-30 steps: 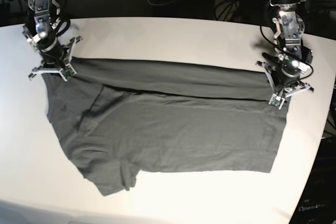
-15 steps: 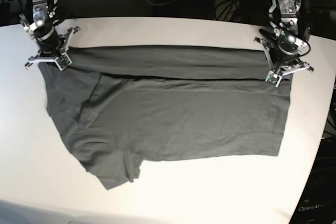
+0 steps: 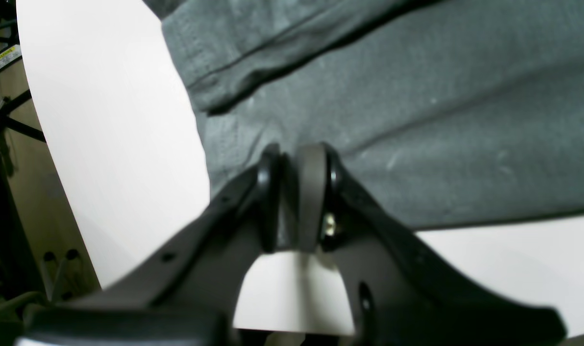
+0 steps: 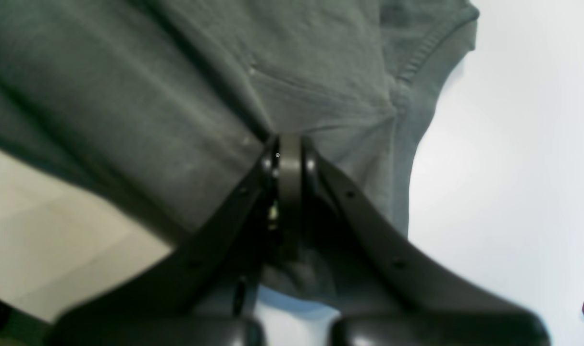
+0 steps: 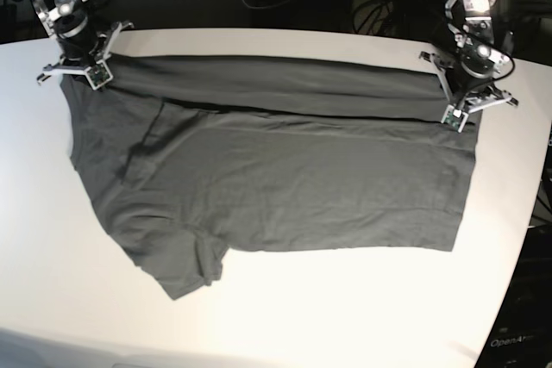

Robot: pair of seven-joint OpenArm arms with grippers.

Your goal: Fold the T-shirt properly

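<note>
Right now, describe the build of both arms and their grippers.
Both arms are black and silver metal with exposed joints and black cables. The left gripper and right gripper each end in two curved black fingers with grey pads, flanked by pale spread brackets carrying small green circuit boards.
</note>
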